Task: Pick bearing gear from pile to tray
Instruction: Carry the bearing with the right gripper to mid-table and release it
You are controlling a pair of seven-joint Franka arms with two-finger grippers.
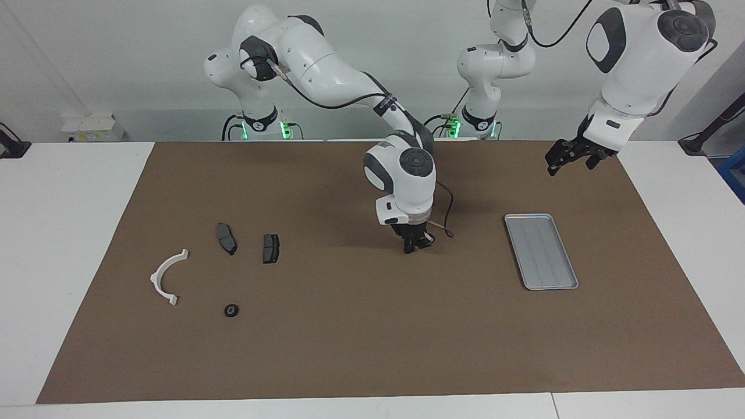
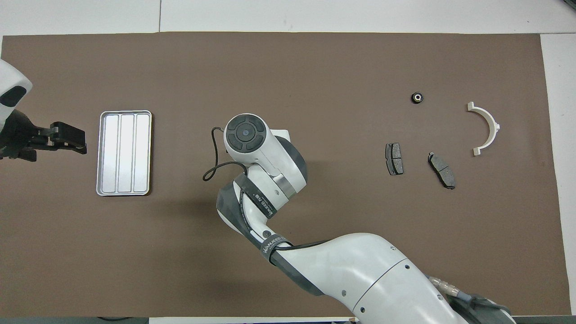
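The right gripper point(image 1: 411, 247), fingertips slightly apart, is hanging low over the mat between pile point(image 1: 230, 310) and tray point(image 1: 541, 251) (hidden overhead beneath its wrist). The left gripper point(image 1: 567, 157) is waiting, fingers apart.

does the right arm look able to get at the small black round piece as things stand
Probably yes: the small black round piece lies alone on the brown mat, nothing over it. But the right pincer is nearly shut, mid-table, so it must travel and open.

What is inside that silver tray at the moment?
Nothing that shows: the tray holds only its own bare ridged floor, seen whole from above. The small black round part lies on the brown mat, toward the right arm's end.
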